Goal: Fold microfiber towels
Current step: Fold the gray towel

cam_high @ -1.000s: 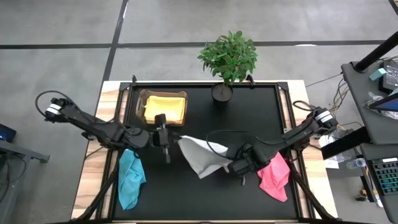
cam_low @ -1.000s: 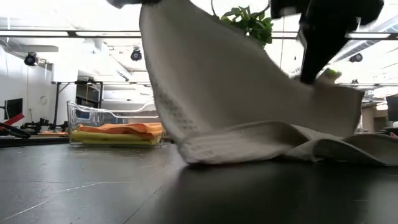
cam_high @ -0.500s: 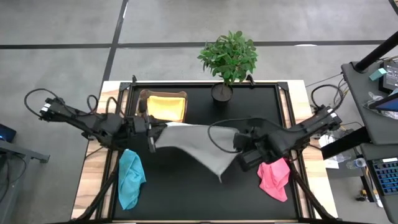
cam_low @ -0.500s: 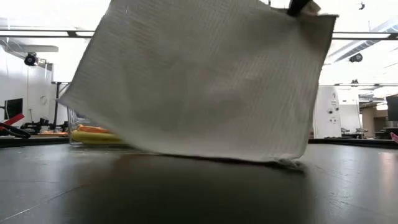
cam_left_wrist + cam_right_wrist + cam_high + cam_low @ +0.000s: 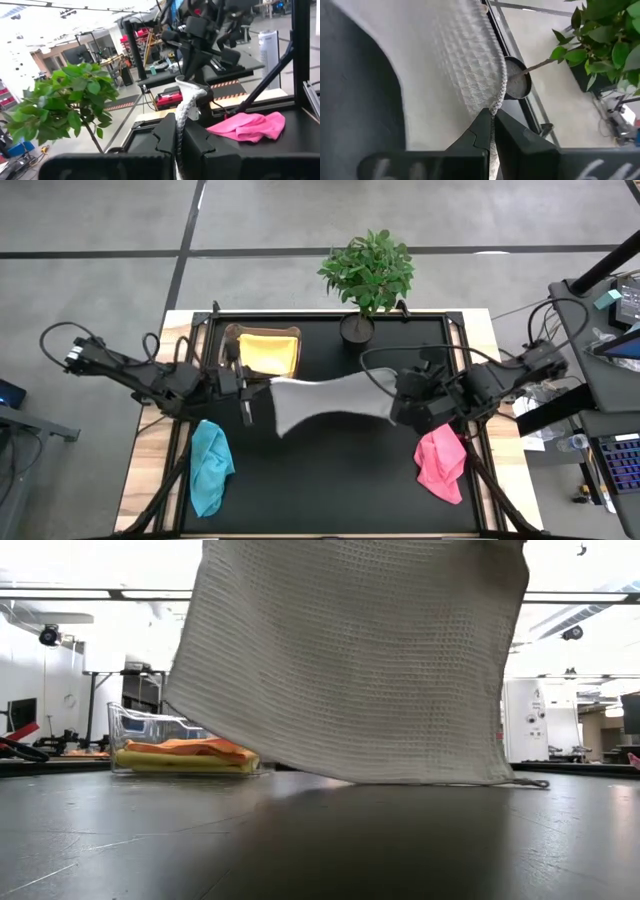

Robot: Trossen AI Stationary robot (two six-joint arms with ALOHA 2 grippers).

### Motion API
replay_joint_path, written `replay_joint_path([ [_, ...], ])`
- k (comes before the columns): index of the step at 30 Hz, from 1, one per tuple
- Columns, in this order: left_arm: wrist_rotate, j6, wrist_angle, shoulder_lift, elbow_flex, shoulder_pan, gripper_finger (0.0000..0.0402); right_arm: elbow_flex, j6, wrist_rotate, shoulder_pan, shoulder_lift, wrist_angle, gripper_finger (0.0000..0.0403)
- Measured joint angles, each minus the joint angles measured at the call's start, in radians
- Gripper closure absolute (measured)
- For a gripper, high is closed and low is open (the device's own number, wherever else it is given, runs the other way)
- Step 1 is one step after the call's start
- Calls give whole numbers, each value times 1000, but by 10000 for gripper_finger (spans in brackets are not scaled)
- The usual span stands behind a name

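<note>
Stretching taut in the air above the black table's (image 5: 330, 480) middle, white-grey waffle-weave microfiber towel (image 5: 325, 400), far corners pinched in clamped-tight left gripper (image 5: 247, 388) and clamped-tight right gripper (image 5: 392, 402), lower hem brushing tabletop. Crumpled teal microfiber towel (image 5: 209, 467) lay near left, crumpled pink microfiber towel (image 5: 440, 463) near right. Yellow (image 5: 266, 352) and orange folded microfiber towels (image 5: 200, 747) stacked inside clear plastic box (image 5: 228, 340) far left, beside potted green plant (image 5: 367, 275).

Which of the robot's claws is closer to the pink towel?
The right. The right gripper sits just up and left of the pink towel, clamped on the white-grey towel. The left gripper holds that towel's other end, far across the table.
</note>
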Motion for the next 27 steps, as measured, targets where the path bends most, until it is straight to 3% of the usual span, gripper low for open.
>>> replay_joint_path([
  [11, 0, -2, 2, 51, 0, 0, 401, -99, -21, -91, 0, -36, 89, 394],
  [27, 0, -3, 3, 51, -5, 0, 401, -118, -26, -95, 0, -36, 101, 394],
])
